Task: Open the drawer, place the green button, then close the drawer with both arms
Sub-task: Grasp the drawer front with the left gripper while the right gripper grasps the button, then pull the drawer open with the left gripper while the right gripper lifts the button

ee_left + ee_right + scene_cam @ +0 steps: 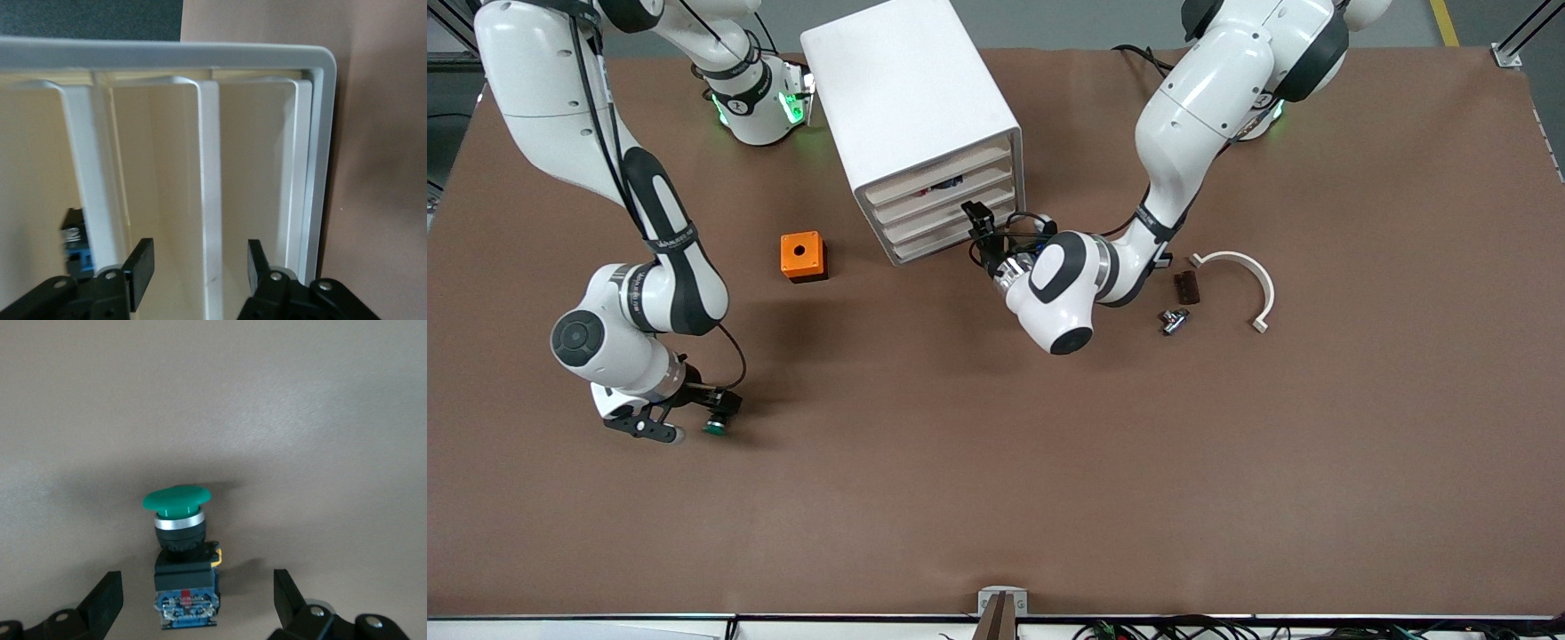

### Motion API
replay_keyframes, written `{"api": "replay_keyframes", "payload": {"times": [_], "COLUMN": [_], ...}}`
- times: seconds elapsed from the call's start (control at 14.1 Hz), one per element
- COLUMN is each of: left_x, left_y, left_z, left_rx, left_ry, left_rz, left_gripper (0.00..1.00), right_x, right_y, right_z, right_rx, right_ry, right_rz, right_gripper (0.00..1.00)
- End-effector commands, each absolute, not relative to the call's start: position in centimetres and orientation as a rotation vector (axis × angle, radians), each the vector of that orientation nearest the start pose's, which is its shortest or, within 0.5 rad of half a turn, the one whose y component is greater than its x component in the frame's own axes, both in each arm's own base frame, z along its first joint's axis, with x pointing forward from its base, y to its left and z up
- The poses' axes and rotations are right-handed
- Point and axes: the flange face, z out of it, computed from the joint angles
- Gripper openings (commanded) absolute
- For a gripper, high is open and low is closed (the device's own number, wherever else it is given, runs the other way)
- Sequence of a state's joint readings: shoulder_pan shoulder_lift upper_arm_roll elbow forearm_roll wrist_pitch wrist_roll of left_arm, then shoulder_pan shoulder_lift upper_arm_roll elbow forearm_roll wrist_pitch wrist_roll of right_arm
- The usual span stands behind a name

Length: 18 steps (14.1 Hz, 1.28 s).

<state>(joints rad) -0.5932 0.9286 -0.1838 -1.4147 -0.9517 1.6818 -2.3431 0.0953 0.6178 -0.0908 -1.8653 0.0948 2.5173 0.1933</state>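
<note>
A wide brown table point(996, 498) fills the scene; grey floor point(1103, 22) with a yellow line point(1445, 22) edges it.

My left gripper point(980, 233) sits at the cabinet's point(911, 116) drawer point(947, 233) fronts. My right gripper point(703, 416) is low at the button point(714, 427) on the table point(1049, 462), nearer the camera than the orange cube point(802, 256).

2 glossy white arms point(1192, 98) with black joint bands, thin black cables, green-lit bases, black tools point(980, 233).
</note>
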Motion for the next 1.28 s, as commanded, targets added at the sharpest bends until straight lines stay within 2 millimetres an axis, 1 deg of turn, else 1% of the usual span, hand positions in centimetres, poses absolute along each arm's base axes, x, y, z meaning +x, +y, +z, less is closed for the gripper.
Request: {"api": "replay_keyframes", "payload": {"times": [0.0,0.14,0.21,0.28,0.36,0.43,0.5,0.57,0.64,0.71,0.78,0.92,1.0,1.07,1.14,1.21], "left_x": [43.1,43.0,42.9,42.9,43.1,43.8,44.5,46.0,47.3,49.0,50.6,53.8,54.8,55.4,55.7,56.1], "left_y": [-52.9,-52.9,-52.9,-53.0,-52.8,-52.3,-51.8,-50.5,-49.7,-48.4,-47.6,-44.9,-43.7,-42.8,-42.5,-41.9], "left_z": [14.5,13.9,13.9,14.1,14.0,14.2,14.4,14.4,14.6,14.9,15.3,15.9,15.7,15.6,15.6,15.6], "left_rx": [-1.121,-1.113,-1.115,-1.121,-1.123,-1.126,-1.142,-1.144,-1.158,-1.165,-1.184,-1.229,-1.248,-1.272,-1.28,-1.273], "left_ry": [-1.917,-1.915,-1.913,-1.914,-1.92,-1.93,-1.94,-1.968,-1.989,-2.019,-2.045,-2.094,-2.102,-2.105,-2.107,-2.116], "left_rz": [1.312,1.312,1.31,1.31,1.307,1.313,1.312,1.319,1.329,1.342,1.356,1.393,1.419,1.438,1.445,1.45], "left_gripper": [0.52,0.33,0.21,0.08,0.0,0.0,0.0,0.0,0.0,0.0,0.01,0.01,0.01,0.02,0.06,0.21], "right_x": [64.6,64.5,64.6,64.6,64.6,64.6,64.6,64.6,64.6,64.6,64.6,64.7,64.5,64.5,64.4,64.4], "right_y": [0.9,0.9,1.0,1.6,2.1,2.2,2.3,2.3,2.3,2.3,2.3,2.3,2.4,2.5,3.1,4.3], "right_z": [18.0,17.7,17.9,17.9,17.9,17.9,17.9,17.9,18.0,18.0,18.0,18.6,18.8,19.8,20.5,21.6], "right_rx": [-3.1,-3.093,-3.089,-3.09,-3.092,-3.094,-3.095,-3.095,-3.094,-3.094,-3.094,-3.093,-3.094,-3.09,-3.081,-3.07], "right_ry": [0.417,0.445,0.47,0.459,0.444,0.435,0.438,0.438,0.44,0.44,0.44,0.435,0.437,0.45,0.492,0.547], "right_rz": [-0.074,-0.069,-0.074,-0.074,-0.071,-0.071,-0.064,-0.059,-0.062,-0.062,-0.059,-0.068,-0.044,-0.027,-0.006,0.006], "right_gripper": [1.0,0.99,0.94,0.87,0.75,0.51,0.31,0.14,0.04,0.0,0.0,0.0,0.0,0.0,0.0,0.0]}}
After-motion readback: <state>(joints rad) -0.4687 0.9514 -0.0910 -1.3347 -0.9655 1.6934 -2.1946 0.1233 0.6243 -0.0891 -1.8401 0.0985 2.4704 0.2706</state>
